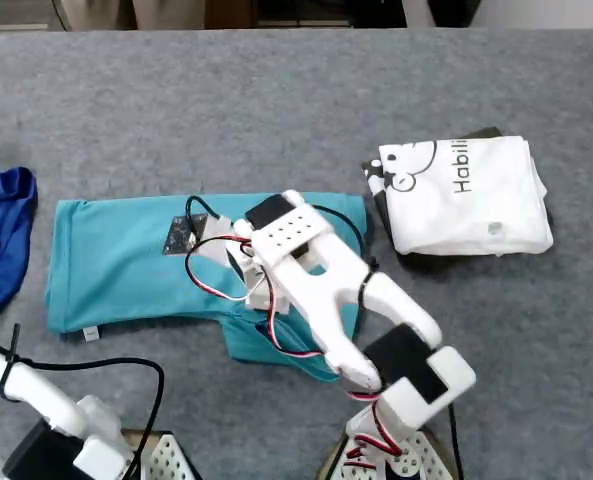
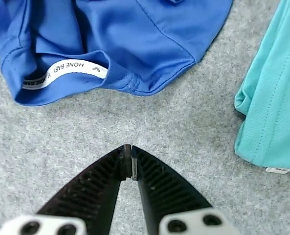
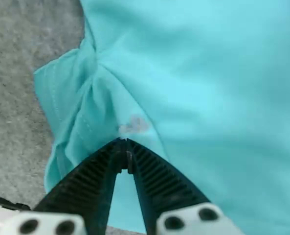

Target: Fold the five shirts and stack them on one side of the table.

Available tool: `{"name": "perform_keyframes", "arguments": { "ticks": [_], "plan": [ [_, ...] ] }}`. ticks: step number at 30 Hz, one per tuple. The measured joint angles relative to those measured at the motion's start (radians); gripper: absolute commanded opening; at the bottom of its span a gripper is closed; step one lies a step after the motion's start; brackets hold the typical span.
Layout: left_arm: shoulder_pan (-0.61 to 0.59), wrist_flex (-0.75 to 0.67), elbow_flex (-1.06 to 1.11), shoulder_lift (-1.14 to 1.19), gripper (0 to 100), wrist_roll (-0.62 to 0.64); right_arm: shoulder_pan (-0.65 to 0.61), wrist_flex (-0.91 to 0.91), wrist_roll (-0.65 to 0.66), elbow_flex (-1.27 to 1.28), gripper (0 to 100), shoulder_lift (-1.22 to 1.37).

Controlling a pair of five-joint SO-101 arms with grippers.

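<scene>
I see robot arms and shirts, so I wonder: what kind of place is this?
Probably a robot lab or workshop, not a laundry. The right arm leans over a teal shirt on a grey table, a blue shirt lies crumpled, and a folded white shirt sits to one side.

A flecked grey felt table cover (image 1: 276, 100) lies under everything. The plain teal knit shirt (image 1: 116, 260) at centre left carries a small white label. The royal blue shirt (image 1: 1, 230) at the left edge has a white label with dark lettering. At the right, the folded white shirt (image 1: 466, 200) bears black print and tops a black folded garment (image 1: 376, 210). The white plastic right arm (image 1: 316, 280) has black sections and red, white and black wires (image 1: 211, 280)
</scene>
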Motion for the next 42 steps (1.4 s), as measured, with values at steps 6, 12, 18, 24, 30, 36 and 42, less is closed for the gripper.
{"name": "perform_keyframes", "arguments": {
  "ticks": [6, 12, 18, 24, 30, 36, 42],
  "plan": [
    [0.0, 0.0, 0.0, 0.0, 2, 0.0, -0.19, 0.051, 0.0, 0.0, 0.2, 0.0],
    [0.0, 0.0, 0.0, 0.0, 2, 0.0, -0.292, 0.02, 0.0, 0.058, 0.2, 0.003],
    [0.0, 0.0, 0.0, 0.0, 2, 0.0, -0.279, -0.026, 0.0, 0.066, 0.2, 0.075],
    [0.0, 0.0, 0.0, 0.0, 2, 0.0, -0.227, 0.144, 0.0, -0.103, 0.2, 0.009],
    [0.002, 0.051, -0.109, 0.002, 2, 0.029, -0.147, 0.362, 0.0, -0.356, 0.2, -0.155],
    [0.034, 0.103, -0.133, 0.002, 2, 0.038, -0.19, 0.468, 0.0, -0.436, 0.2, -0.284],
    [0.034, 0.121, -0.135, 0.002, 2, 0.038, -0.334, 0.468, 0.0, -0.265, 0.2, -0.465]
  ]
}}
